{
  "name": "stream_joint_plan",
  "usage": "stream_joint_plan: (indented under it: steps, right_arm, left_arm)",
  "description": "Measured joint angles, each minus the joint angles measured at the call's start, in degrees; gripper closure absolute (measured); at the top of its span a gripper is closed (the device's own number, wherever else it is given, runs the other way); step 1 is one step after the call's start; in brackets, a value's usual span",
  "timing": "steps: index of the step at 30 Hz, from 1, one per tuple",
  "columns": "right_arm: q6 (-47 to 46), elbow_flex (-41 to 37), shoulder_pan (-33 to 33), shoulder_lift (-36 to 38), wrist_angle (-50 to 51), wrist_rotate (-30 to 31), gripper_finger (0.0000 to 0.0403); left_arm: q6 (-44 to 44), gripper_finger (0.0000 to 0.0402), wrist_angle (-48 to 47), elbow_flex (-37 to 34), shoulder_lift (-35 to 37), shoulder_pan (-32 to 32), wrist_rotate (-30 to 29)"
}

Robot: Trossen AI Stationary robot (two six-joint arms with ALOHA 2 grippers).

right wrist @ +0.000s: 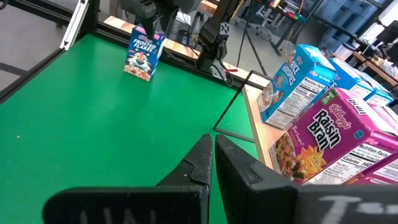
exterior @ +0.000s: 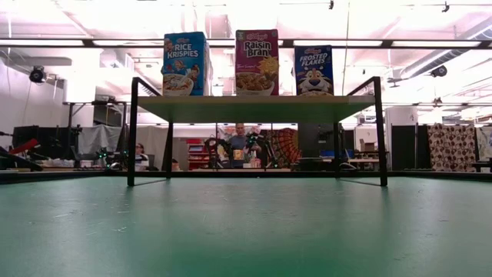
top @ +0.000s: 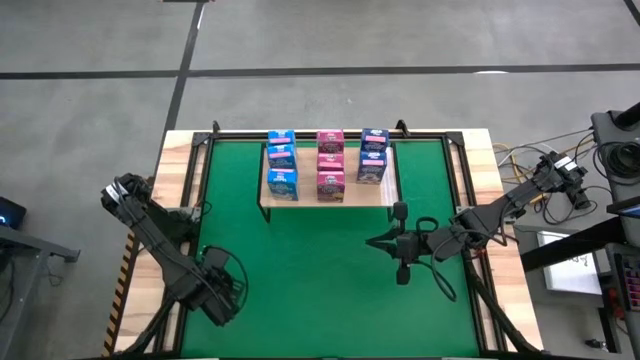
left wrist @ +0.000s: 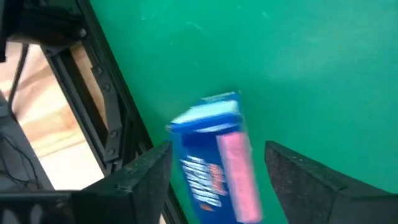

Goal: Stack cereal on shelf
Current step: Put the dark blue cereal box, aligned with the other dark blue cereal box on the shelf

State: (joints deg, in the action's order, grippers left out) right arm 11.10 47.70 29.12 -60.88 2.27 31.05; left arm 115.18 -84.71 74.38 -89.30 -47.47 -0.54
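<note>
— What can be read on the boxes standing on the shelf (exterior: 254, 108)?
— From the low view, the light blue box (exterior: 185, 64) says "Kellogg's Rice Krispies", the pink box (exterior: 257, 62) "Kellogg's Raisin Bran", and the dark blue box (exterior: 314, 70) "Frosted Flakes".
— Anything from the wrist cameras?
— The right wrist view repeats "Raisin Bran" and "Rice Krispies" on the near boxes, with nutrition panels too small to read. A lone box (right wrist: 143, 58) on the green mat (right wrist: 93, 118) reads "Frosted Flakes". The left wrist view's blue box (left wrist: 214, 158) has blurred, unreadable lettering.
</note>
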Motion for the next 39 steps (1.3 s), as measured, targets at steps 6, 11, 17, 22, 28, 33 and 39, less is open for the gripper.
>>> stream_joint_plan:
  steps: [6, 11, 17, 22, 28, 33, 39]
  right_arm:
    - [-0.62, -0.02, 0.00, 0.00, 0.49, 0.00, 0.0394]
    - [-0.58, -0.02, 0.00, 0.00, 0.49, 0.00, 0.0394]
    - [-0.60, -0.02, 0.00, 0.00, 0.49, 0.00, 0.0394]
    - [-1.33, -0.02, 0.00, 0.00, 0.49, 0.06, 0.0394]
    - [-3.62, -0.84, 1.36, 0.93, 2.13, 3.50, 0.0394]
    - [-2.82, -3.10, 3.69, 3.87, 2.15, 3.48, 0.0394]
    - [-2.50, -6.44, 6.24, 7.60, 0.79, 3.04, 0.0394]
  left_arm:
    - [3.81, 0.0135, -0.19, -2.23, -0.04, -1.94, 0.03]
    - [7.51, 0.0136, 5.58, -5.27, -0.04, -4.37, -0.15]
    - [8.55, 0.0177, 8.80, -7.54, -0.04, -4.93, -0.25]
    - [6.29, 0.0221, 9.04, -6.78, -0.04, -4.95, 0.49]
    - [-2.47, 0.0256, 9.40, -2.40, -0.04, -4.40, -2.14]
    - [-17.03, 0.0261, 12.22, 4.57, -0.04, -2.38, -14.97]
    - [-43.90, 0.0261, 19.42, 13.51, -0.04, 2.11, -37.27]
